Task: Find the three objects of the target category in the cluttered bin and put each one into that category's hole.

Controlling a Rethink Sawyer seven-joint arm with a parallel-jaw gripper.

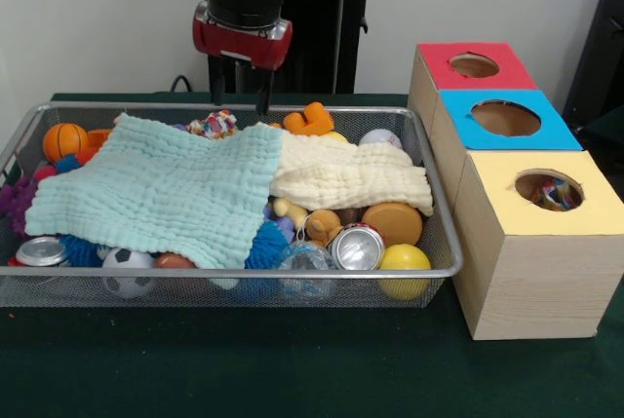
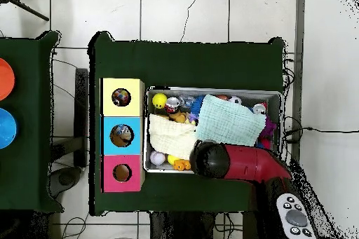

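hand [image 1: 240, 95]: hangs empty above the far rim of the wire bin [image 1: 444, 243], its two thin fingers [image 1: 218, 87] apart, tips pointing straight down – touching nothing. the red and black arm [image 2: 242, 163] comes down upright over the bin's far side. no brand, label or writing can be read on anything.

in the bin, a pale green cloth [image 1: 161, 189] lies over the middle and overlaps a cream cloth [image 1: 346, 174]. around them – a small basketball [image 1: 64, 139], a soccer ball [image 1: 128, 270], a yellow ball [image 1: 404, 264], two cans [image 1: 357, 247], an orange toy [image 1: 309, 121].

beside the bin on the green counter [image 1: 292, 369] stand three boxes: red-topped [image 1: 473, 67], blue-topped [image 1: 502, 118], yellow-topped [image 1: 541, 206], each with a round hole; something multicoloured shows inside the yellow one.
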